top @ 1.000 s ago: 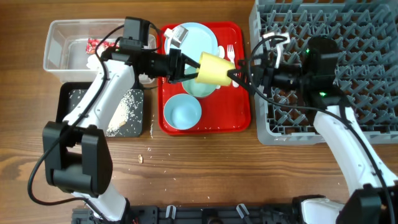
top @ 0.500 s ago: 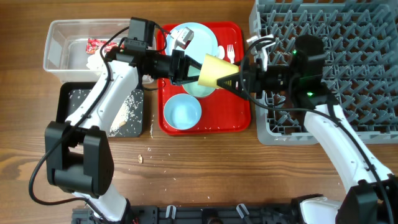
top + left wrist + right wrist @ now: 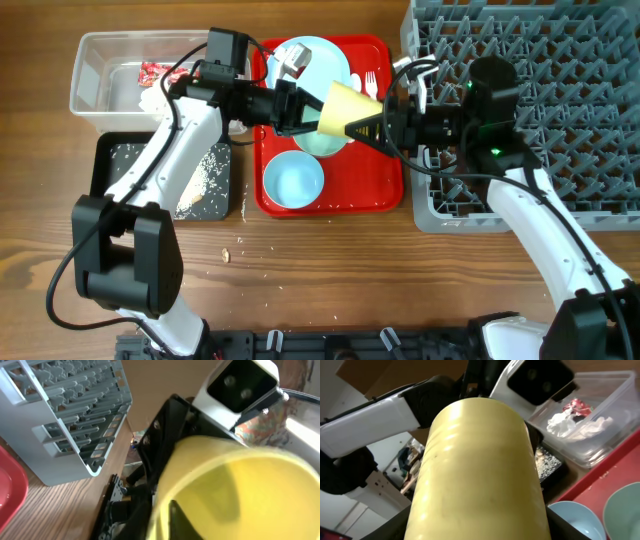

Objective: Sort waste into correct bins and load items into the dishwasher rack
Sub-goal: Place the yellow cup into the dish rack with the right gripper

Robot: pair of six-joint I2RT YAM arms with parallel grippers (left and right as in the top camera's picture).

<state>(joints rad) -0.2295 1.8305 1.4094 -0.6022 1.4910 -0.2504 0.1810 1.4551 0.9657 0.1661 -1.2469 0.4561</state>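
Compared with a second ago, the right pincer (image 3: 372, 127) has been brought left from the dishwasher rack (image 3: 560, 60), and the yellow cup (image 3: 338, 110) has been tipped with its base toward it; over the last half second almost nothing has been altered. The cup is held in the air above the far half of the red tray (image 3: 385, 195), between both pincers. The left pincer (image 3: 303, 108) is clamped on the cup's rim (a dark finger (image 3: 175, 515) is seen inside the mouth). The right pincer is set around the base, and has closed on it. A bowl (image 3: 318, 147) lies under the cup, and a fork (image 3: 371, 82) just to its right. The rack's left wall stands just beside the tray's right rim. Open bench (image 3: 330, 270) is found on the near side, with loose grains (image 3: 226, 255) scattered at its left.
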